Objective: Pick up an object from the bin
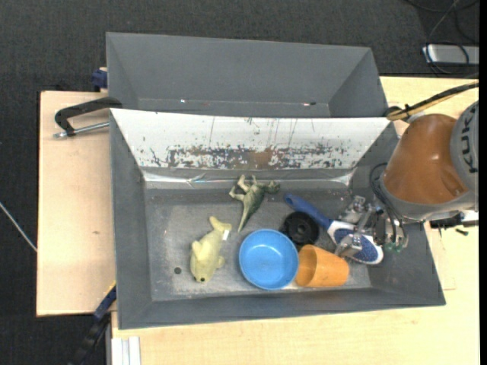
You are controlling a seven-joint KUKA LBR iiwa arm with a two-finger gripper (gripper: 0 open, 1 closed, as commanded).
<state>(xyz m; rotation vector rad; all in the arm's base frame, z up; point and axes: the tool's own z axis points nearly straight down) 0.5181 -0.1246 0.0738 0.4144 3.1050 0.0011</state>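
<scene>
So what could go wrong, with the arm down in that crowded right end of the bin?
The gripper is low inside the bin at its right wall, so it might scrape the metal. The small blue-and-white thing by it lies close to the orange cup and the black round piece; a grab could nudge those or catch two. The cup lies on its side, so a bump may roll it.

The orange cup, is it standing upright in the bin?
No, the orange cup lies tipped over on its side, right beside the blue bowl.
</scene>
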